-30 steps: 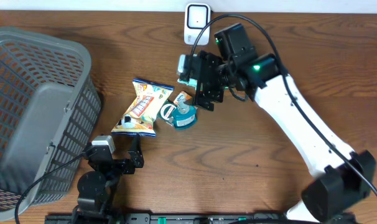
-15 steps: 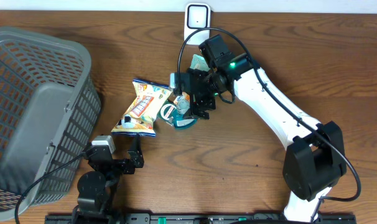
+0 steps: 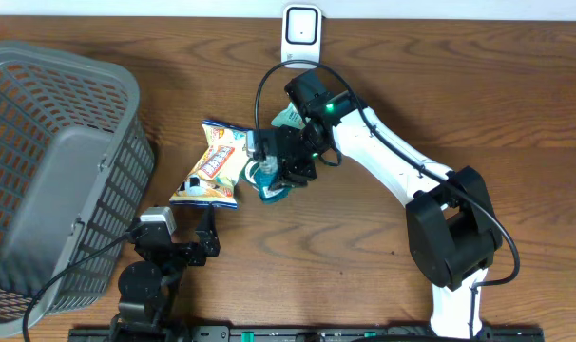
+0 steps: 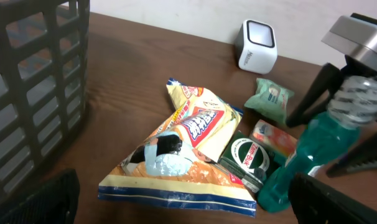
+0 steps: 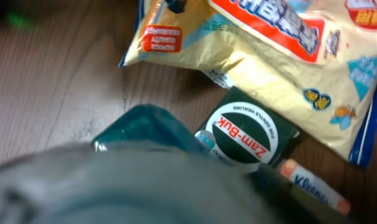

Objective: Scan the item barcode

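Note:
A teal bottle (image 3: 272,185) leans at a slant over the wooden table beside a yellow snack bag (image 3: 215,166). My right gripper (image 3: 274,160) is down over the bottle's top. In the left wrist view its black fingers (image 4: 314,93) are closing around both sides of the bottle (image 4: 307,155) near the silvery cap. The bottle's shoulder (image 5: 139,127) and blurred cap fill the lower half of the right wrist view. The white barcode scanner (image 3: 300,36) stands at the table's far edge. My left gripper (image 3: 179,242) rests open near the front edge, short of the bag (image 4: 182,143).
A green Zam-Buk tin (image 4: 247,158), a Kleenex pack (image 4: 272,135) and a green packet (image 4: 270,99) crowd round the bottle. A large grey basket (image 3: 50,171) fills the table's left side. Bare wood lies to the right of the right arm.
My right arm has swung left and down from near the scanner onto the teal bottle, and its jaws have narrowed around the bottle's top. The left arm has stayed still.

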